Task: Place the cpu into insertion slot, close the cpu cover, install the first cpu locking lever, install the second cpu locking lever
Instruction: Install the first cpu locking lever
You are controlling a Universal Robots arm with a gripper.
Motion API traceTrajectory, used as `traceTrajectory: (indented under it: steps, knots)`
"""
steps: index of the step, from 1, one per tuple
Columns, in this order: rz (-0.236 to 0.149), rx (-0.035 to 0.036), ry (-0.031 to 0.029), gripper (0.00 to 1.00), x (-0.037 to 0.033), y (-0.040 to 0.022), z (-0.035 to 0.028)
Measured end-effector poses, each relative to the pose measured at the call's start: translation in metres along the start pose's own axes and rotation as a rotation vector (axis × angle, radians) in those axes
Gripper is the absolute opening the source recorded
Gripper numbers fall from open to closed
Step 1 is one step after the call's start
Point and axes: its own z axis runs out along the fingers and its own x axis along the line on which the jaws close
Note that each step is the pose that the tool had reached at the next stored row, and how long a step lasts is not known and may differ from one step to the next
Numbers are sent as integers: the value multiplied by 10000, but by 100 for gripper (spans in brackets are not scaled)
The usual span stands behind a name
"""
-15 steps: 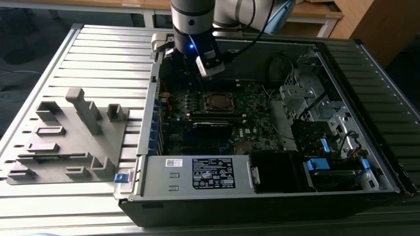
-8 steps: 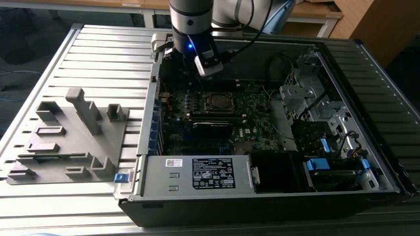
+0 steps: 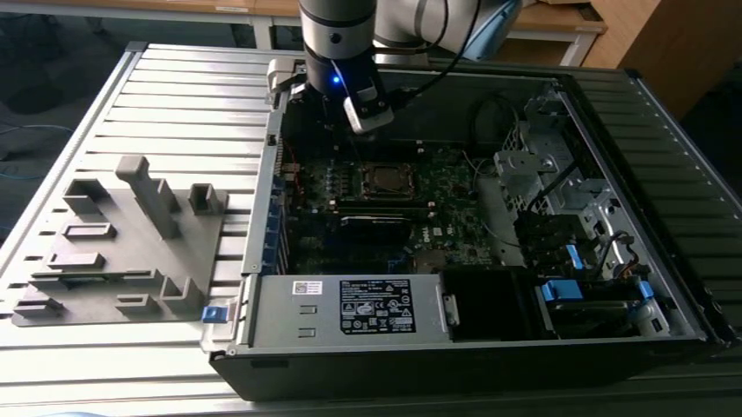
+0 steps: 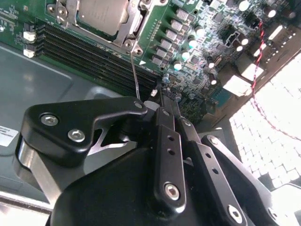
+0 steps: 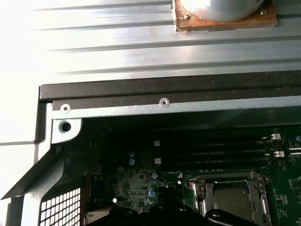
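Exterior view: my gripper (image 3: 368, 124) hangs inside the open case (image 3: 464, 369), near the cpu (image 3: 383, 179) seated in its socket. Room is walled on all 4 sides, and a grey fixture (image 3: 128, 234) rests on the desk (image 3: 174, 95), well apart.

Second wrist view: the jaws look closed together, gripping nothing. The cpu cover (image 4: 130, 28) lies flat around the cpu, 1 thin lever (image 4: 134, 75) reaching just beside them.

First wrist view: memory slots (image 5: 207, 153) lie between cpu and case edge.

Silver-grey cpu (image 4: 101, 14) flat under closed shiny cpu cover (image 4: 129, 26)
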Motion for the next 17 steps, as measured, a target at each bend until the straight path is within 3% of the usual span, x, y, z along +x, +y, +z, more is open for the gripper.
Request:
traceTrajectory:
  steps: [4,8,17]
  knots:
    - [-27,-1,6,11,0,1,0]
    - [-366,-4,84,11,0,1,2]
    - [-434,-8,97,11,5,66,23]
